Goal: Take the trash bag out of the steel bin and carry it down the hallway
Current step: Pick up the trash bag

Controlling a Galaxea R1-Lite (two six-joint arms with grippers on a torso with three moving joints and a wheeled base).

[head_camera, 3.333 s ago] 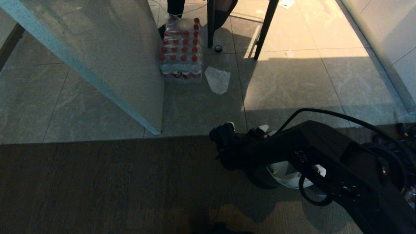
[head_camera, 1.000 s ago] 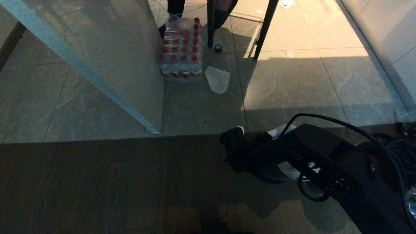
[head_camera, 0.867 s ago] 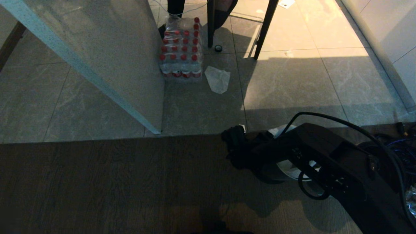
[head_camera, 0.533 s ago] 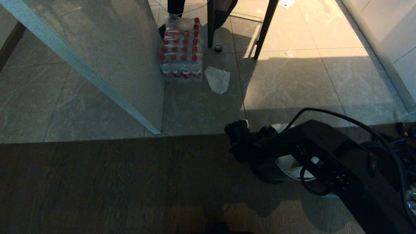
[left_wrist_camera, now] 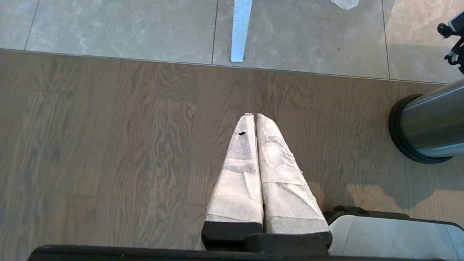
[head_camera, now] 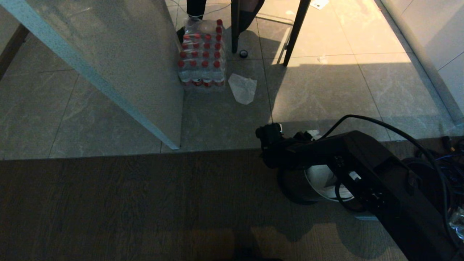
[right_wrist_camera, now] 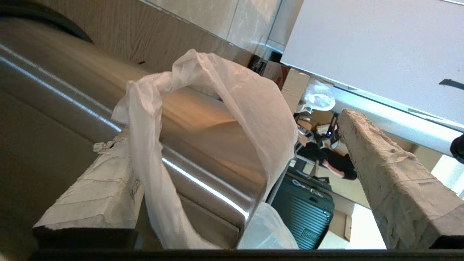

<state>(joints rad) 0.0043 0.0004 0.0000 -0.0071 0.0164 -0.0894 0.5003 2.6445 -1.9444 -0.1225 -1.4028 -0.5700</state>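
My right gripper (right_wrist_camera: 232,174) is at the steel bin (head_camera: 301,186), fingers wide apart, gripping nothing. One loop handle of the trash bag (right_wrist_camera: 217,119) hangs over one finger (right_wrist_camera: 98,195); rest of bag sits inside the bin w/ white lining visible. My left gripper (left_wrist_camera: 255,145) is parked above wood floor (left_wrist_camera: 108,145), fingers pressed together, empty, well apart from bin.

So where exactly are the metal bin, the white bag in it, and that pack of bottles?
steel bin (left_wrist_camera: 429,121): left wrist view, on its shiny side wall.
trash bag (right_wrist_camera: 253,108): right wrist view, on the raised loop of plastic.
pack of bottles (head_camera: 202,54): head view, among the red caps.
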